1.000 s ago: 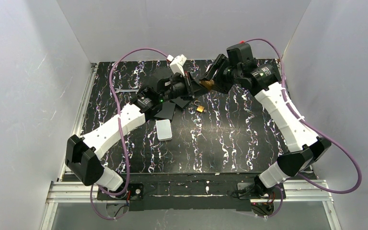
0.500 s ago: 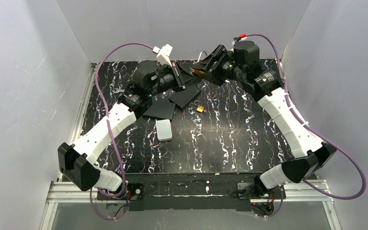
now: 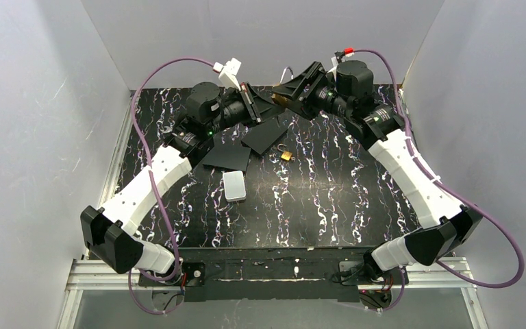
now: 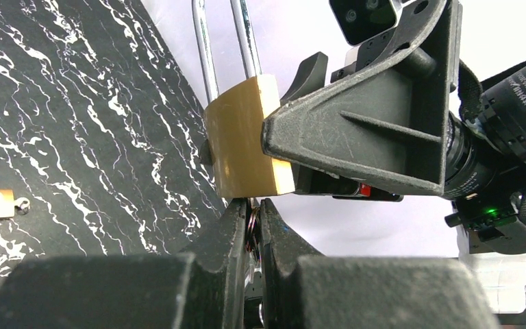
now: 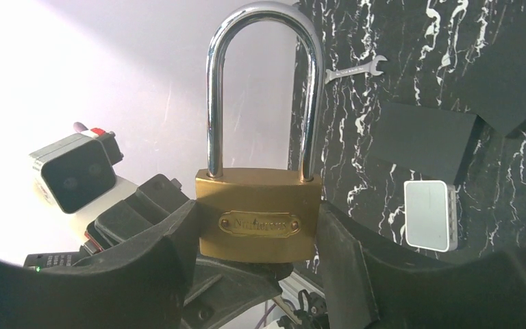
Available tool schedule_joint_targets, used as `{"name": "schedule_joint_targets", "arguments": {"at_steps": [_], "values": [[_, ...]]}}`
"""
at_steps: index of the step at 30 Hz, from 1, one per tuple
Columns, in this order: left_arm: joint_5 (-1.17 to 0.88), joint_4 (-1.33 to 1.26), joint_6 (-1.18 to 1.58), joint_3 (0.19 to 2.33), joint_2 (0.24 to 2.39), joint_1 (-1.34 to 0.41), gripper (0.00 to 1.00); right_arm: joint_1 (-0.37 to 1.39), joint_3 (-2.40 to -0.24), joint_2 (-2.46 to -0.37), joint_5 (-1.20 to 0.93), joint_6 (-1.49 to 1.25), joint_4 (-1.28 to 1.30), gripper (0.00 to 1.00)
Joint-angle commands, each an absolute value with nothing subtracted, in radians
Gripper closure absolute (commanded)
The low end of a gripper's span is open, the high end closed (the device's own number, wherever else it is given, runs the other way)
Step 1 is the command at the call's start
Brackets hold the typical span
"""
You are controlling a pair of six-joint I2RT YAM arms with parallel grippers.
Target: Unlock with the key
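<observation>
Both arms have risen and drawn back toward the far edge of the table (image 3: 329,205) since a second ago, and the two wrists now meet higher above it than before. The left gripper (image 4: 252,205) is almost fully closed, its two dark fingers (image 4: 229,226) pressed together on a small piece of metal with a ring, which seems to be the key (image 4: 253,229) (only its edge shows between the pads, so I cannot tell its shape). Its tip is just under the bottom of the padlock (image 4: 243,140), touching it or nearly so; whether it is inside the keyhole I cannot tell. The right gripper (image 5: 257,236) stands fairly wide and clamps the brass body of this padlock from both sides, with the nameplate facing its wrist camera. The shackle (image 5: 260,20) is long, shiny and closed, with both legs seated in the body. From the top view the padlock is in the air between the two grippers, at the far side of the table. On the table below, a small padlock (image 3: 285,155) lies near the middle, well apart from the grippers. Near it lie two black sheets (image 3: 227,156), one overlapping the other, and a white box (image 3: 234,185) lies flat closer to the arm bases. The right wrist view also shows a small wrench (image 5: 356,68) on the marbled surface beyond the sheets.
</observation>
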State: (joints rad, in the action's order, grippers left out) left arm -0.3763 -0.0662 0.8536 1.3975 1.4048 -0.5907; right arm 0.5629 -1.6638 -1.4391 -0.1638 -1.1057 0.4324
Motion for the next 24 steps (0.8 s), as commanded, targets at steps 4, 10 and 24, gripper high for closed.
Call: {"name": "schedule_joint_targets", "arguments": {"at_steps": [4,10,24], "values": [[-0.385,-0.161,0.922,1.471,1.359,-0.566,1.0,0.574,-1.661,-1.364,-0.26,-1.145,0.268,0.99],[-0.421,-0.252,1.021,1.455,1.36,-0.541,1.0,0.574,-1.651,-1.357,-0.27,-1.168,0.217,0.99],[-0.471,-0.368,1.104,1.428,1.358,-0.526,1.0,0.574,-1.617,-1.332,-0.286,-1.202,0.125,0.99]]}}
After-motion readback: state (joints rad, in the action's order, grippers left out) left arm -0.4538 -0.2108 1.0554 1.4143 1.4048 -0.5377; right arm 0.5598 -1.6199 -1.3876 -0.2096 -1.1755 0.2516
